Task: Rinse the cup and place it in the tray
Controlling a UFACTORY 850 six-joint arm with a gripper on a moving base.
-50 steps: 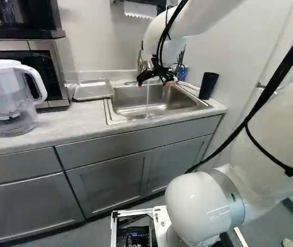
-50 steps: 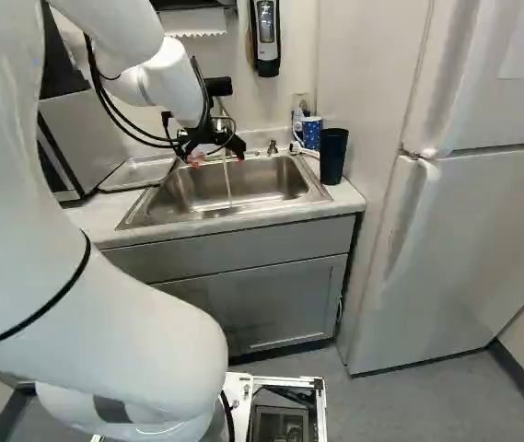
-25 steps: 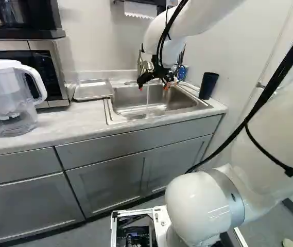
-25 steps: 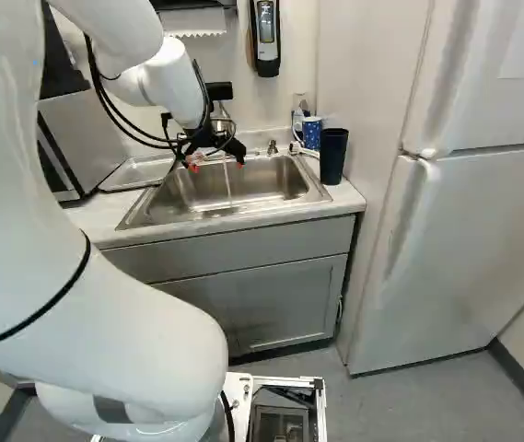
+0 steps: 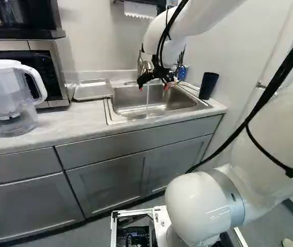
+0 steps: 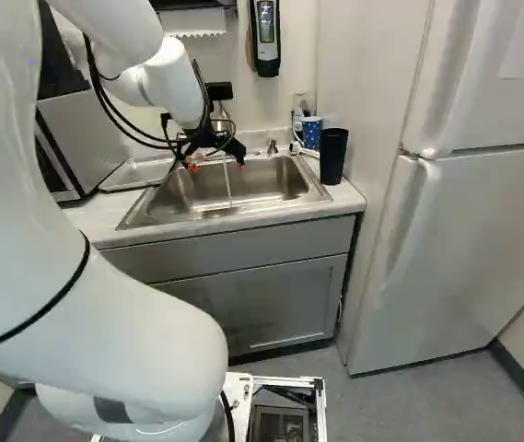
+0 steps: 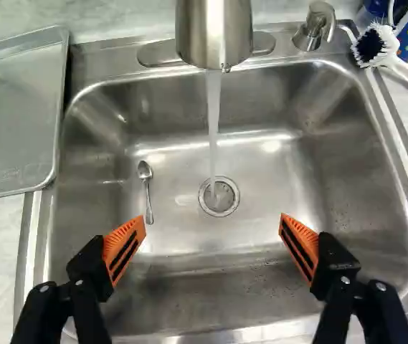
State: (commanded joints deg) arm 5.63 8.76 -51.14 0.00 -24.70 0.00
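At the right of the sink point(image 7: 290, 168), a black cup point(image 6: 332, 155) stands upright on the surface point(image 5: 53, 121), close by the wall. It is probably the cup to rinse, though a blue cup point(image 6: 311, 132) with coloured dots stands just behind it, so the wrong one could be picked. The tool coming in sideways could also bump the black cup against the wall or tip it over, as there is little room around it. Water point(image 7: 214, 125) runs from the tap point(image 7: 213, 32) down to the drain point(image 7: 219, 196); a cup brought in at a slant might splash, or slip once wet. A brush point(image 7: 376, 46) lies at the sink's far right corner, where a low reach could catch it. (A small spoon point(image 7: 147, 190) lies in the sink, left of the drain, and seems no part of the job.) At the left of the sink is the tray point(image 7: 17, 118), flat and low-rimmed; a cup set on its edge might topple.

The tool point(image 7: 211, 228) is over the near part of the sink, fingers spread wide, with nothing between them and neither finger touching anything.
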